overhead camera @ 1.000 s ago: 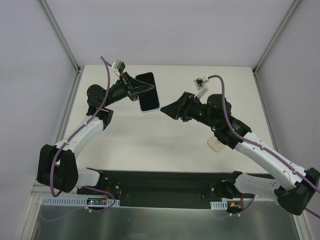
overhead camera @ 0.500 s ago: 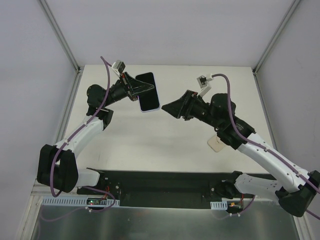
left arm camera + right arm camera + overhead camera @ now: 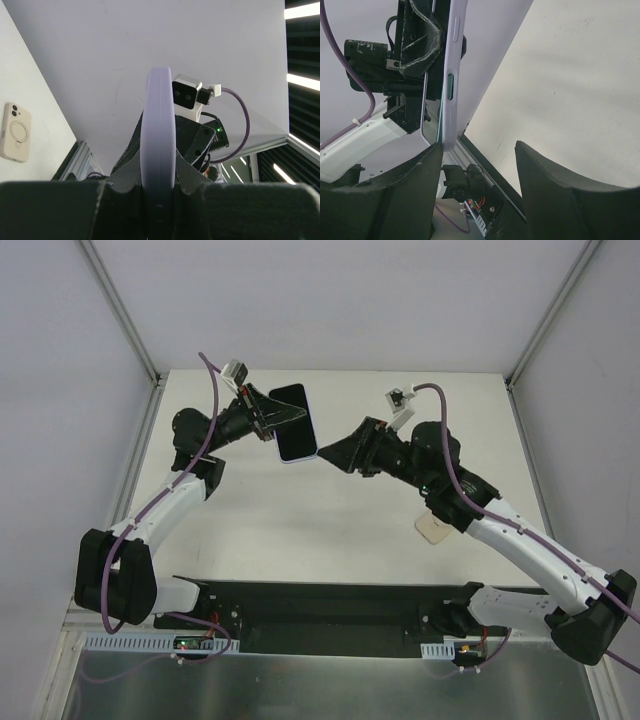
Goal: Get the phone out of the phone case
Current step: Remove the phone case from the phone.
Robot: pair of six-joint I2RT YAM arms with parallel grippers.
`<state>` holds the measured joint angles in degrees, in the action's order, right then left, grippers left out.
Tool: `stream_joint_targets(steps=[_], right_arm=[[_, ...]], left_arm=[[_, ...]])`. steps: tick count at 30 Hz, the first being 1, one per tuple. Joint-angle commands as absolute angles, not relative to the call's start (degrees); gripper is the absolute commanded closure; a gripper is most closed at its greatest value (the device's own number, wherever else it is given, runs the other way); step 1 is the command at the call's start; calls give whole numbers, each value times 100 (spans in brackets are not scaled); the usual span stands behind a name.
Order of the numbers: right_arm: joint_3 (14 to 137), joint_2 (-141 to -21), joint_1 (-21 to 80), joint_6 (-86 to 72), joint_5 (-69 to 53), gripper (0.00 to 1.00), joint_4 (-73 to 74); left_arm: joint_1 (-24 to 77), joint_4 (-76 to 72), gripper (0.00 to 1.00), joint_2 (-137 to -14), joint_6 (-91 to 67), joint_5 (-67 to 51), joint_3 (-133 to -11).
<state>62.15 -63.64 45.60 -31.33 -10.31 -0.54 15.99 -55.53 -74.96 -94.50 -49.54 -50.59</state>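
**Phone** (image 3: pixel 300 435): held off the table (image 3: pixel 300 520) in its lavender case (image 3: pixel 453 75). By the look of it, the two are not yet separated.

**Left gripper** (image 3: pixel 280 417): clamped across the case, one finger on each face, with the phone's far half inside its hold.

**Right gripper** (image 3: pixel 328 454): jaws spread wide, holding nothing.

**Key relation:** the phone's long axis runs across the right gripper's reach, so only a corner of the free end is near it. That end lies just ahead of the right gripper but off-centre. It sits beside one fingertip (image 3: pixel 436 150), not inside the gap. Contact with that tip cannot be confirmed.

**Judgement:** the right arm is the free arm and the nearer one to the loose end. The coming move depends on shifting its gap sideways over that end.

**Views compared:**
- The top view shows the dark screen face and the right gripper at the phone's free corner, but not the jaw gap.
- The right wrist view shows the case edge-on, with side buttons (image 3: pixel 451 86), and the offset.
- The left wrist view shows the rim pinched between its own fingers. It also shows clearly a beige case-like item (image 3: pixel 15 132) lying flat on the table, well apart from both grippers.
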Motion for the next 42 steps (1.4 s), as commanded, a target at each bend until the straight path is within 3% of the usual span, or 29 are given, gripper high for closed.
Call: stream_joint_targets(steps=[1,10,19,30,42], right_arm=[[6460,-6574,4544,-3067,-906,38,-71],[6557,-7110,4535,-3111,-598,40,448],[6645,-7471,4412,-3304,-983,40,9],[6020,-8199,4113,-5052,-2671,36,-3787],[7013,-8859,4351,-4860,-2962,40,-3138]], left_arm=[[1591,-6100,100,-7277,-9510,-4966,-5177],[1565,-6073,100,-7163,-9536,-4983,-5212],[1556,-6073,100,-7128,-9571,-5019,-5168],[1591,-6179,100,-7128,-9615,-5019,-4852],[1810,-5801,100,-7058,-9167,-5010,-4799]])
